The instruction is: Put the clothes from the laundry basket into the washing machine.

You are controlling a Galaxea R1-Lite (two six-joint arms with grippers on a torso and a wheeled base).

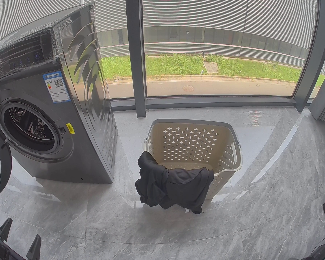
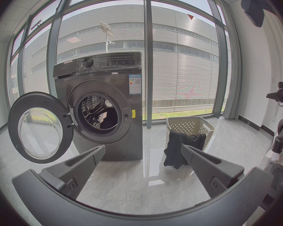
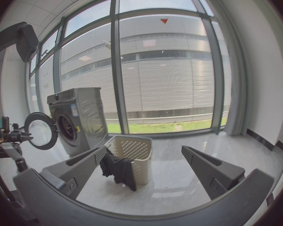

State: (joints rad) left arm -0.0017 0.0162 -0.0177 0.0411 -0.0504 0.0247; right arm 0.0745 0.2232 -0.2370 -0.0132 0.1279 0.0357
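Well apart from wide-open, empty left hand and right hand, clothes over laundry basket rim.

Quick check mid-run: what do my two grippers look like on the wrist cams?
Both the left gripper and right gripper are matte dark grey, with two wedge-shaped fingers tapering to textured pads, mounted on a curved grey base.

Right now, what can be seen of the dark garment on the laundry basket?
The black garment is soft, crumpled fabric, draped over the near rim of the beige perforated laundry basket, at its corner toward the washing machine. Most of it hangs down the outer wall in folds, toward the grey marble floor; whether it reaches the floor is unclear.
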